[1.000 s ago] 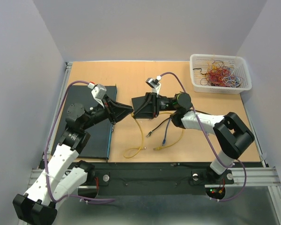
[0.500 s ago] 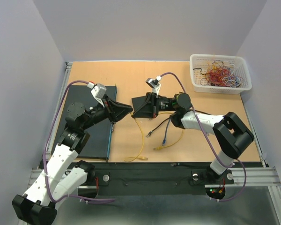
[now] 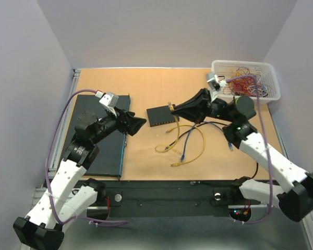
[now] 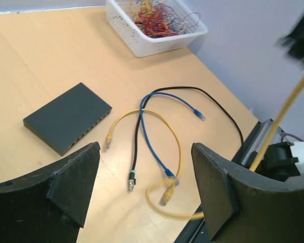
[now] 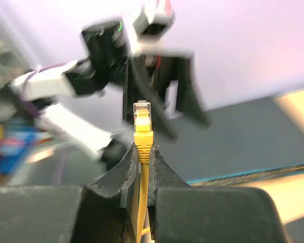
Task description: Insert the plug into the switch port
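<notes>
Seemingly mid-approach: right jaws clench the plug (image 5: 142,112), aloft beside the switch (image 3: 160,115) on the counter (image 3: 146,83), left jaws released, empty; next the plug likely needs lowering and squaring to a port.

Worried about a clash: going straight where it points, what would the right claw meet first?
Likely the left claw, dead ahead of its yellow plug in the wrist view; depth is unclear.

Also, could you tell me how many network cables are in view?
4. A blue cable, a black cable and a yellow cable lie tangled on the table; a second yellow cable is pinched in the right gripper. Overlaps could hide another.
</notes>
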{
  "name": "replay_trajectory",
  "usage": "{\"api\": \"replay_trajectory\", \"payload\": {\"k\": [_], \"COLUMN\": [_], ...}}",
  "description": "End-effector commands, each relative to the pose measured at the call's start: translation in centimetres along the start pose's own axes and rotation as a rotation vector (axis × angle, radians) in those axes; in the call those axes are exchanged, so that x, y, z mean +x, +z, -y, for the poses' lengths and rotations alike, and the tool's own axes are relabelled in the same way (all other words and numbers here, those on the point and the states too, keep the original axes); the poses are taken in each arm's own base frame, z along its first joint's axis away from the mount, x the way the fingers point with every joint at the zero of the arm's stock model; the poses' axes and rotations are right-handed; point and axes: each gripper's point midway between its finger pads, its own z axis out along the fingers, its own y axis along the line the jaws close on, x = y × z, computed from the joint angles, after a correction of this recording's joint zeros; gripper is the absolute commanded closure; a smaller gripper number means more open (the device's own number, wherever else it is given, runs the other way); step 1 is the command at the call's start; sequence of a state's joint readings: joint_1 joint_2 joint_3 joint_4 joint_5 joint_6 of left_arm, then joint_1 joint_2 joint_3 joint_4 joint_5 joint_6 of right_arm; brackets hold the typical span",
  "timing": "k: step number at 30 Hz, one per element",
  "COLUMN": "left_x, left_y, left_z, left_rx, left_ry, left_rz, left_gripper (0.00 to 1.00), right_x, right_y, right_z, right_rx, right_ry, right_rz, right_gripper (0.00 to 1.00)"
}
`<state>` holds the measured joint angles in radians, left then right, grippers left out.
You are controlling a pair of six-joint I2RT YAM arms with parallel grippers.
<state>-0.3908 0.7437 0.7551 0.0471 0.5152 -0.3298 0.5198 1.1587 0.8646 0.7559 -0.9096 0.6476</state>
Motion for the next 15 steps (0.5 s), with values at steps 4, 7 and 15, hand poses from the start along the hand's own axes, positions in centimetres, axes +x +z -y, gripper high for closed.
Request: {"api": "replay_trajectory", "payload": {"k": [4,7,15], "left_x": [-2.6,-2.8,-3.7], "left_y": [-0.3,-0.4,-3.4], "left_z": [-1.4,-3.3,-12.2], "left_rx": [-0.107,-0.209,-0.710], "left_ry": [0.055,0.045,0.007], "left_rz": [0.069,0.077,0.076], "left_gripper": [0.16,0.16,0.16], "right_x": [-2.3,-1.4,17.5], "right_y": [-2.9,-3.3,0.5], "right_z": [5.3,7.2,14.9], "right_rx": [0.447,0.521,0.700], "right_ry": [-0.273,-0.266,-0.220], "right_rz": [-0.187,-0.246,-0.697], "right_gripper": [1.00,1.00,1.00]}}
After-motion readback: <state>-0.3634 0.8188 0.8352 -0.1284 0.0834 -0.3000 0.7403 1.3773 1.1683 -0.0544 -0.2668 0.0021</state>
